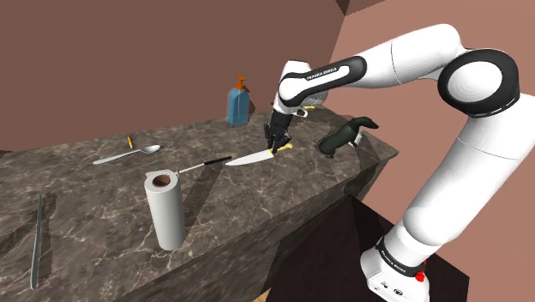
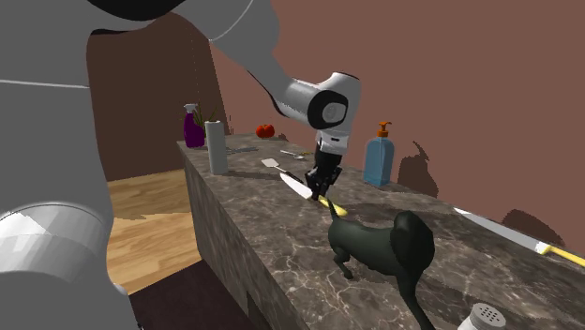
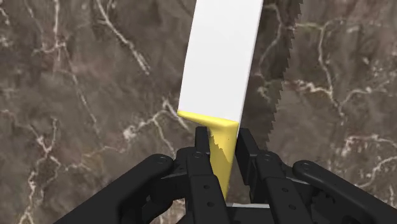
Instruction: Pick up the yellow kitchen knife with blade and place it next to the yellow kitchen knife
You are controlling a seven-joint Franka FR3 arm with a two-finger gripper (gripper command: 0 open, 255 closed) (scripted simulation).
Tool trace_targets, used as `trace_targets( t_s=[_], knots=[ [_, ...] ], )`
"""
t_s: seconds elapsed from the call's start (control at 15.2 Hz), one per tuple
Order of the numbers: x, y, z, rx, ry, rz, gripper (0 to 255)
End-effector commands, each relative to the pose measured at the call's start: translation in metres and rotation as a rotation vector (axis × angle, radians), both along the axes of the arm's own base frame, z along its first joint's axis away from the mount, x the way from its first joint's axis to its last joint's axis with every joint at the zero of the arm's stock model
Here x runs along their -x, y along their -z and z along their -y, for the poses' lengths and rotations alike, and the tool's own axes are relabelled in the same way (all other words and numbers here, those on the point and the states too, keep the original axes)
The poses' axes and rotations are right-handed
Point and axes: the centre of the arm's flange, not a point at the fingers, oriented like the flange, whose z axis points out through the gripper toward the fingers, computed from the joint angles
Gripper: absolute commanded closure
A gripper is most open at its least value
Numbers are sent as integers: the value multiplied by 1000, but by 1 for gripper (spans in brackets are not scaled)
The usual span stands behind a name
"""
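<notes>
Black fingers on the white arm are clamped on a yellow-handled kitchen knife with a broad white blade. One finger presses each side of the handle, just behind the point where the handle meets the blade. In the wrist view the blade runs straight out past the fingertips, and its saw-edged shadow falls on the dark brown, white-veined marble desk right beside it. Whether the knife rests on the stone or sits just above it cannot be told. In the shoulder view the fingers point down at the desk, with the blade lying out flat from them towards a slim black-handled utensil just beyond its tip. A grey metal spoon lies farther out the same way. A white paper towel roll stands upright well apart from the fingers, and a blue soap bottle with an orange pump stands behind them near the wall. A glossy black dog figure stands near the fingers on the handle side. In the second exterior view a second yellow-handled knife lies flat on the desk past that figure, well apart from the fingers. On the blade side, far beyond the fingertips, stand a purple spray bottle and a red tomato.
</notes>
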Motion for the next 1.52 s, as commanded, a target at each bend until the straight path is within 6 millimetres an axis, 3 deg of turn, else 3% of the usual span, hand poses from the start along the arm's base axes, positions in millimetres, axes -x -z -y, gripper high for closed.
trace_targets(
  t_s=[0.0,0.66,1.45],
  knots=[
    [0,-11,0,0,0,0,255],
    [0,-62,0,0,0,0,255],
    [1,-63,158,0,0,0,255]
  ],
)
